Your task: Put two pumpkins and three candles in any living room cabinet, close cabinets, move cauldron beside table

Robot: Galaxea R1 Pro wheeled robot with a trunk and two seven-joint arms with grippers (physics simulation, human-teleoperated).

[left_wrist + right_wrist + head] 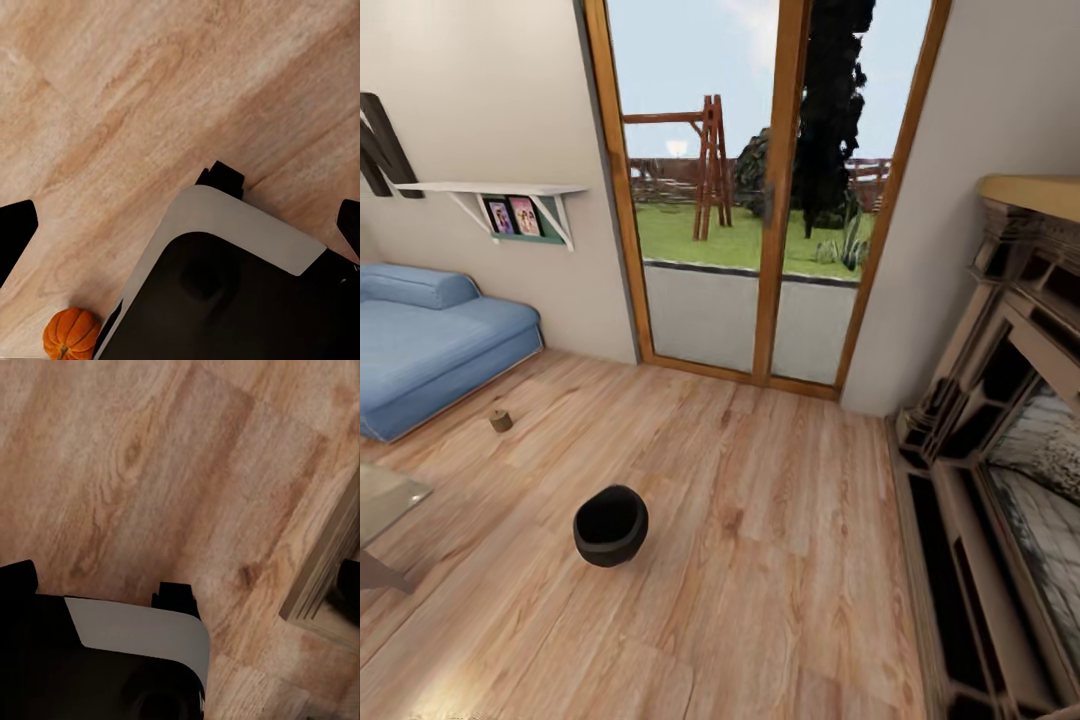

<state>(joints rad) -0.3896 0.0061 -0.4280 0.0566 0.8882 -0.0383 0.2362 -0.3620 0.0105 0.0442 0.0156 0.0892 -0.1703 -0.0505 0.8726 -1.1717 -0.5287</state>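
On wooden floor (780, 520), black cauldron (610, 525)

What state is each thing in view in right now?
Black round cauldron: upright on the wooden floor, mouth showing, empty.
Small brown candle: upright on the floor near the blue sofa.
Orange ribbed pumpkin: resting on the floor beside the robot's base.
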